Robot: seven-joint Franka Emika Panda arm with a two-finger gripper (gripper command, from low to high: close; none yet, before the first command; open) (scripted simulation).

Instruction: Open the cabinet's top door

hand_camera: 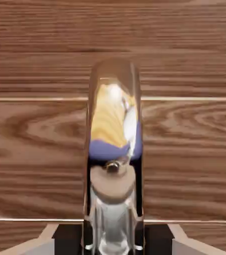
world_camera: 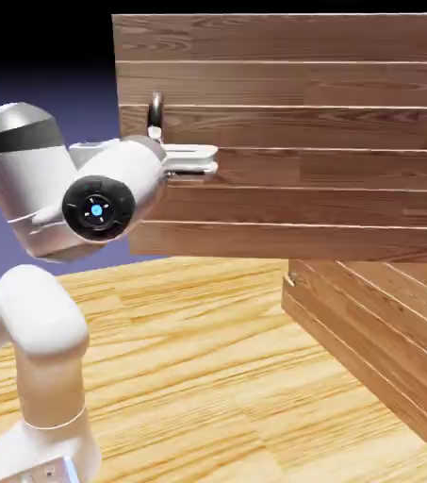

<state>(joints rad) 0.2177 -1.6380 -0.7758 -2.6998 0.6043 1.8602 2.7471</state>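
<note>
Between the white two-finger gripper, clenched on it, stands the shiny metal loop handle, long axis upright, at the swung-out plank top door's free edge, reddish-brown wooden cabinet behind.

Your bench is a broad top of pale yellow wood planks with grain running across it. The cabinet, reddish-brown planks, stands directly on it at the right, and the arm's white base sits on it at the lower left.
</note>
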